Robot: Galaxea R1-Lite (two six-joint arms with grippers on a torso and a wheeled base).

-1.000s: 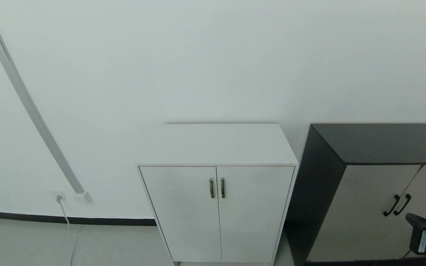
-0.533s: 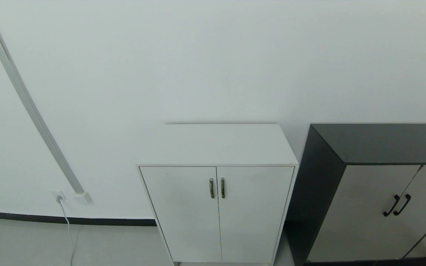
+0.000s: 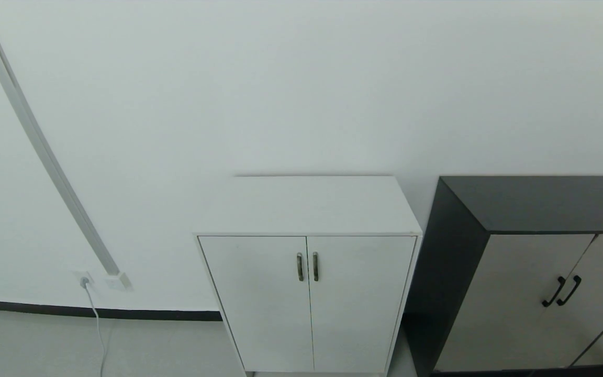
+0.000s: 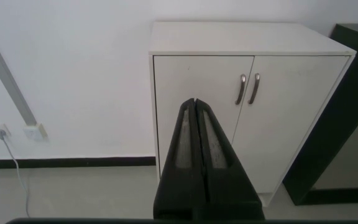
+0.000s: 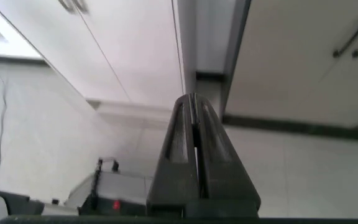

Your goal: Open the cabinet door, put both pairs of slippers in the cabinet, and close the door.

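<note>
Cabinet [image 3: 306, 209] stood shut against the wall [image 3: 301, 84], upright handles [image 3: 299, 266] at its front's centre seam; left claw [image 4: 195, 102], closed and empty, faced that front from well apart, likely better placed than the closed right claw [image 5: 194, 98], pointing down toward its base from well back.

floor [image 3: 29, 351] — pale | on it: white cabinet [image 3: 259, 303], dark cabinet [image 3: 495, 298] — side by side

The head camera looks forward and down onto the white cabinet [image 3: 306, 303] and the dark cabinet [image 3: 516, 209]. The left wrist camera faces the white cabinet's doors from lower down. The right wrist camera, tilted, looks down at the floor [image 5: 316, 168] and the cabinets' bases. All three views share the white cabinet.
</note>
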